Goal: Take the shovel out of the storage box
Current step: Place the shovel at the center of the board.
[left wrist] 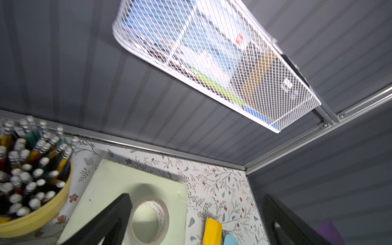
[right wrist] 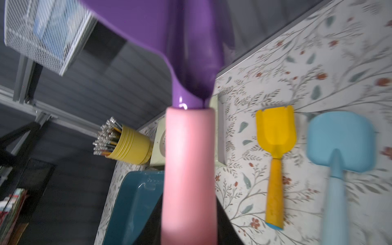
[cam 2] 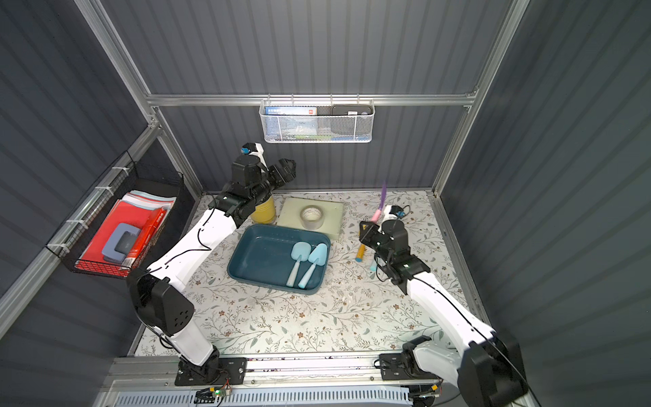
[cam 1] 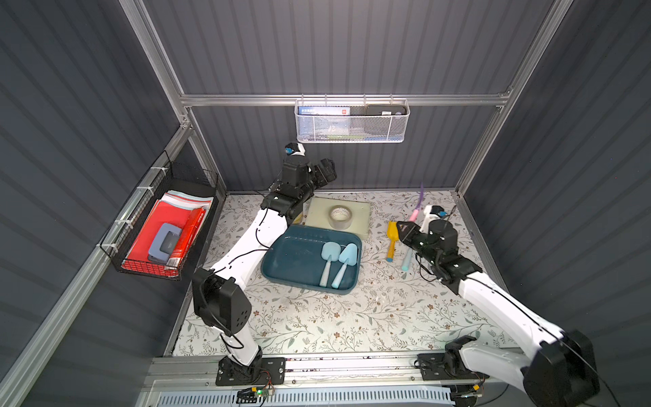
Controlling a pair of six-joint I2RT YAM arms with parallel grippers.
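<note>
The right jaws clamped on the pink-handled purple shovel (right wrist: pixel 188 161), above the counter (cam 1: pixel 317 317) outside the storage box (cam 1: pixel 285 259); left jaws wide apart, holding nothing

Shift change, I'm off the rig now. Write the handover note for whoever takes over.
Left gripper: jaws open, empty, raised at the back.
Right gripper: jaws shut on the purple shovel by its pink handle, lifted off the table, outside the storage box.
Done: yellow shovel and one light blue shovel lie on the table beside the box.
Left: set the purple one down; two light blue shovels lie in the box.
</note>
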